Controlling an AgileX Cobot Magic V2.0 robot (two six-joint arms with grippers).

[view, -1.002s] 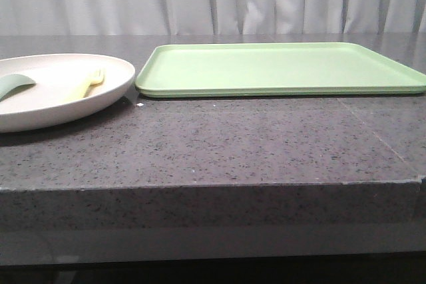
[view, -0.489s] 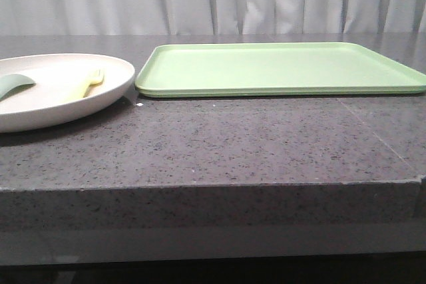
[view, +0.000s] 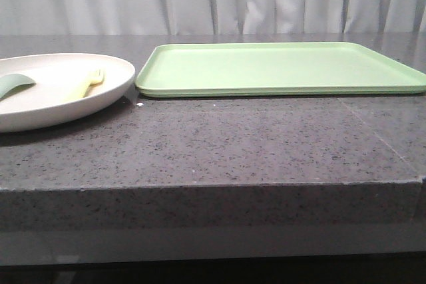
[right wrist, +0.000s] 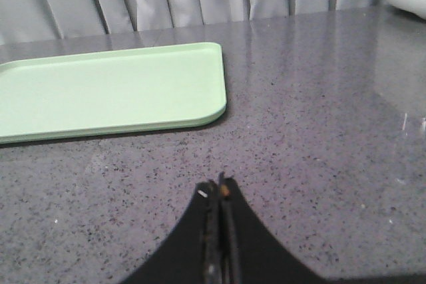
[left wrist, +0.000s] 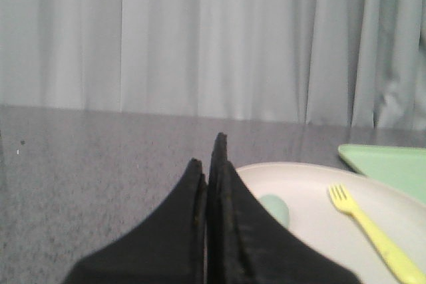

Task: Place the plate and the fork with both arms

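The cream-white plate (view: 46, 108) rests on the counter at the far left of the front view, just left of the tray. On it lies the pale yellow fork (view: 88, 83), tines pointing away. In the left wrist view the plate (left wrist: 313, 217) and fork (left wrist: 369, 231) appear beside my left gripper (left wrist: 208, 154), whose black fingers are pressed together, empty, over the plate's near rim. My right gripper (right wrist: 219, 184) is shut too, holding nothing, above bare counter short of the tray's corner. Neither gripper shows in the front view.
A flat light-green tray (view: 279, 68) lies at the back centre and right; its corner (right wrist: 200, 98) shows in the right wrist view. A green-blue spoon-like utensil (view: 14, 84) also lies on the plate, its bowl (left wrist: 276, 209) beside my left fingers. The grey speckled counter's front edge (view: 213, 187) runs across.
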